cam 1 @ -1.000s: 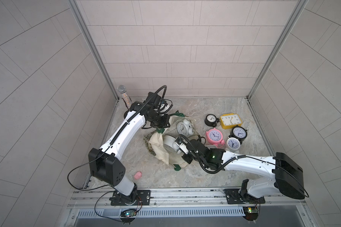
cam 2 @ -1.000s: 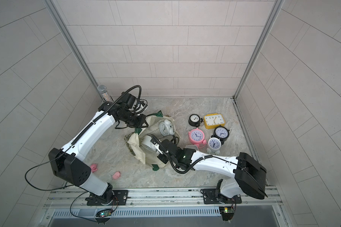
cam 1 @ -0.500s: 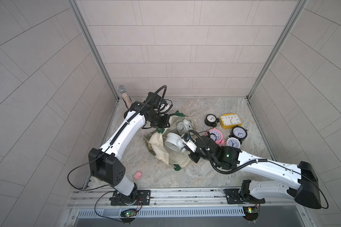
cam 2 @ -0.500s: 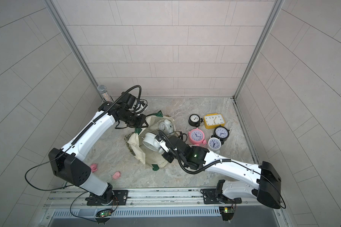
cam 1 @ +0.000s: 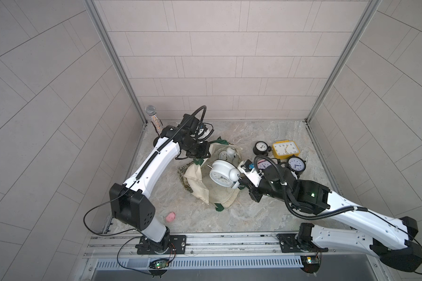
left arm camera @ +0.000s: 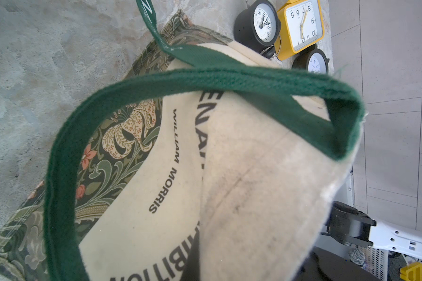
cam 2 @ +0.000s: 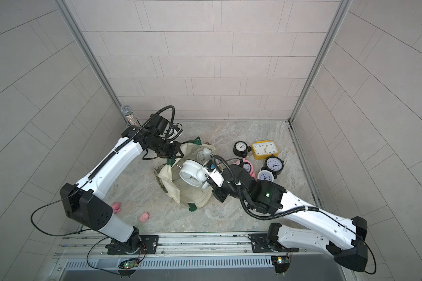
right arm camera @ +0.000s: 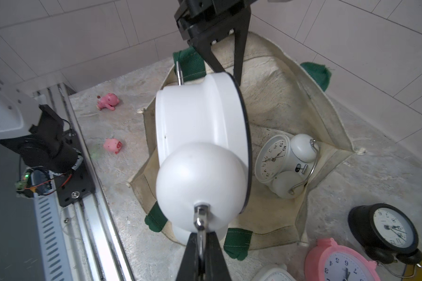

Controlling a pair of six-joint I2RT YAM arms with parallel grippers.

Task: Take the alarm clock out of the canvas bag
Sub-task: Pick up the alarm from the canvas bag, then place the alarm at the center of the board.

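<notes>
alarm clock (right arm camera: 200, 126) hangs above the canvas bag (right arm camera: 278, 97), pinched by the right pincer (right arm camera: 200, 237).

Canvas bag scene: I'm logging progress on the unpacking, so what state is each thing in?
canvas bag, slumped on the table, mouth held open.
large white alarm clock, gripped by its metal handle, raised above the bag's mouth.
small white alarm clock, lying inside the bag.
left hand, shut on the bag's rim.
right hand, shut on the large clock's handle.
yellow clock, on the table outside the bag.
</notes>
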